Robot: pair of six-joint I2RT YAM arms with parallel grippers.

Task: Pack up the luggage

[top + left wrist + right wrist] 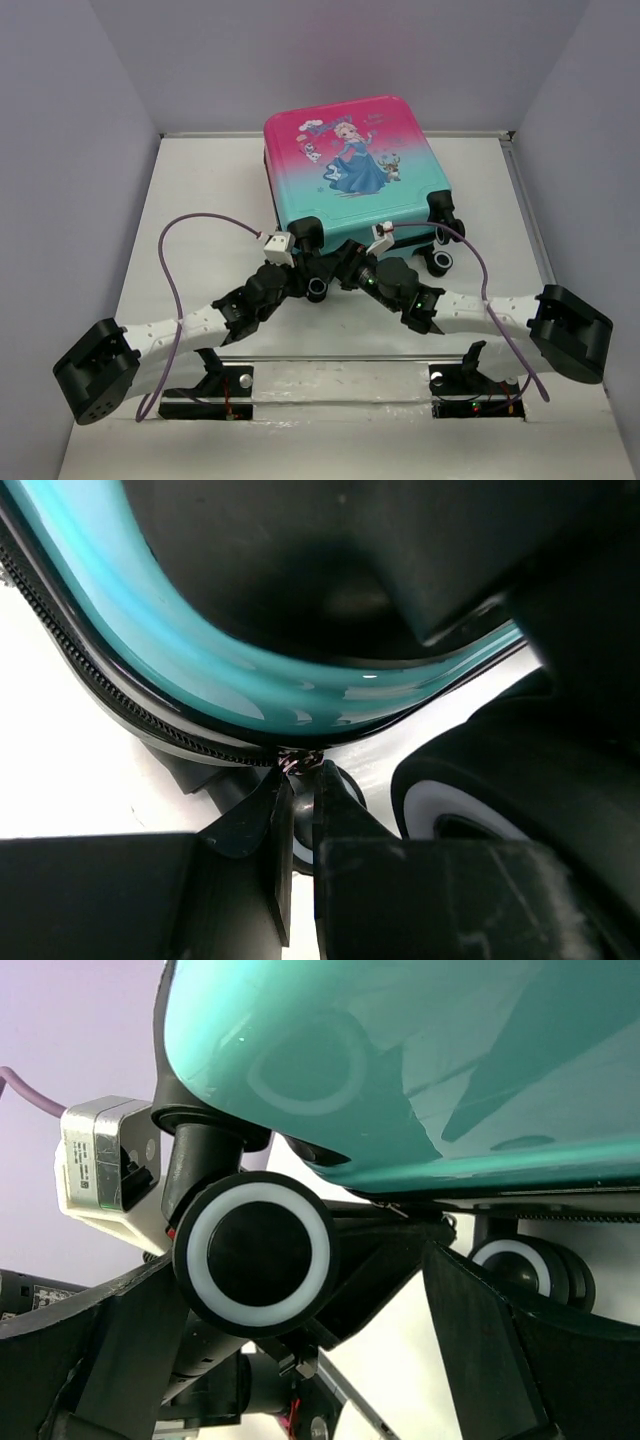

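The luggage [355, 165] lies flat and closed, princess print up, pink at the far end and teal at the near end. My left gripper [318, 268] is at its near left corner. In the left wrist view the gripper [303, 780] is shut on a small braided zipper pull [300, 760] under the teal shell [200, 650], where the black zipper [100, 695] runs. My right gripper [340, 262] is beside it at the near edge. In the right wrist view the gripper [300, 1300] is open, with a black-and-white wheel [255, 1255] between its fingers [500, 1340].
Another wheel [438, 262] sticks out at the luggage's near right corner. A second wheel [480, 800] is close on the right of my left fingers. The two arms cross close together under the suitcase edge. White walls [520, 180] bound the table.
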